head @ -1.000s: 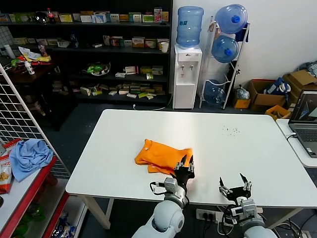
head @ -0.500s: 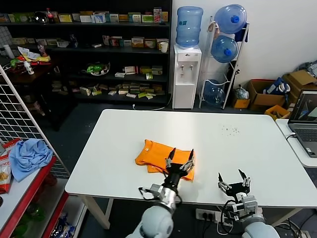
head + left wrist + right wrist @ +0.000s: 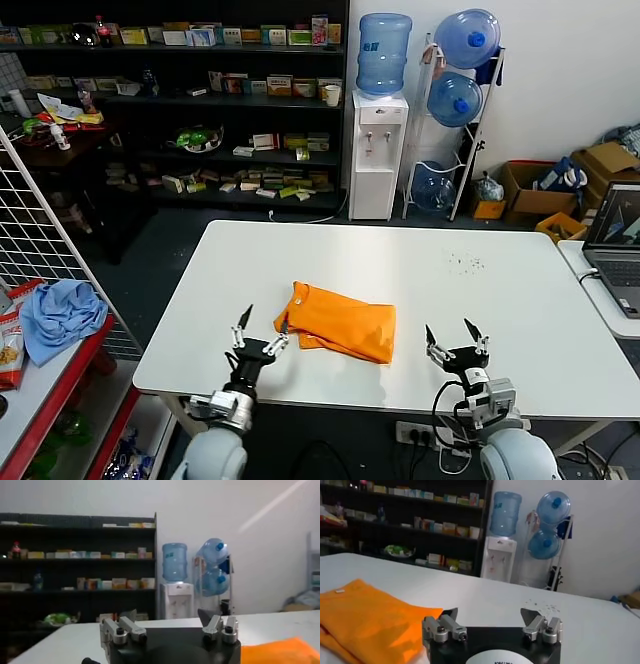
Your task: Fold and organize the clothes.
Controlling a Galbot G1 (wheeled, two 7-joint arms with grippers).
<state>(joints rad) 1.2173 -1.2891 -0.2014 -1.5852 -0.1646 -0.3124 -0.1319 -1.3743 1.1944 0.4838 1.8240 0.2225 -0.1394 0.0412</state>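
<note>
Only the head view shows the whole folded, bright orange cotton T-shirt, a soft, creased bundle on the smooth white table. The right wrist view catches a large part of it, the left only a corner. The left gripper stands just beside its left end, the right gripper well apart; both jaws gape wide, holding nothing.

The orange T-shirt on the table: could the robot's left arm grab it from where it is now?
Probably yes. The left end effector hangs open just beside the folded orange T-shirt, at its near left corner, with only bare white table between them.
</note>
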